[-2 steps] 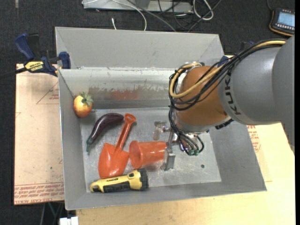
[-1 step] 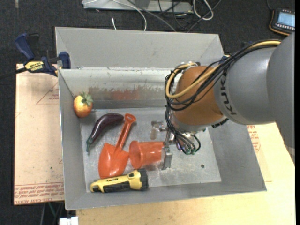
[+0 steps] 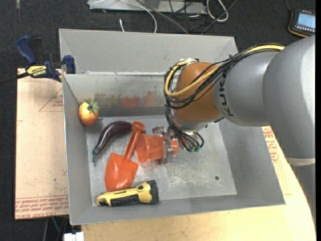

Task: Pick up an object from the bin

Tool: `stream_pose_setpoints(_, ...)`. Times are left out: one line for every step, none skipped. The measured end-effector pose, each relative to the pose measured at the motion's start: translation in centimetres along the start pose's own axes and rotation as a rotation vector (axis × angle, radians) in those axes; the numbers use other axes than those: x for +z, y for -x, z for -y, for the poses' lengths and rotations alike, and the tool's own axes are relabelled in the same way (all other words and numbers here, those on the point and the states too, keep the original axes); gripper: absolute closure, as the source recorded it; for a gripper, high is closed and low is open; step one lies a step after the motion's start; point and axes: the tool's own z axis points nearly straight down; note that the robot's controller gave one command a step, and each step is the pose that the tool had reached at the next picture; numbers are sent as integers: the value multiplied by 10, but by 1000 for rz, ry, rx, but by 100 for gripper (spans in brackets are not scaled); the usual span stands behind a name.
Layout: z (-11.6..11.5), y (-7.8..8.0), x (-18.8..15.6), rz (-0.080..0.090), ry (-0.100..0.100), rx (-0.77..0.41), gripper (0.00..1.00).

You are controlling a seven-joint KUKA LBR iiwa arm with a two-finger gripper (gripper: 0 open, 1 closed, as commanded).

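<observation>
The pincer [image 3: 166, 145] is lowered beside the orange cup [image 3: 148, 149] in the middle of the bin [image 3: 220, 182], presumably for gripping it; whether it is spread or pinching cannot be told.

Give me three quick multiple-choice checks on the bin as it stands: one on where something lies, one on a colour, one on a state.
1. Where does the flashlight lie?
A) against the back wall
B) at the right, under the arm
C) near the front wall, just past the shovel

2. What colour is the eggplant?
A) dark purple
B) green
C) yellow

3. How is the flashlight placed?
A) standing on end
B) lying flat on the floor
C) lifted into the air

Answers:
1 C: it lies along the front of the bin, right by the shovel's blade.
2 A: its curved body is dark purple.
3 B: it lies lengthwise on the floor, while the claw is over by the orange cup.
</observation>
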Motion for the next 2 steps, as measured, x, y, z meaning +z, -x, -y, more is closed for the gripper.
stream_pose_setpoints(0, 0, 0, 0, 0, 0, 100)
stream_pose_setpoints(5, -4, -82, 10, 0, 5, 100)
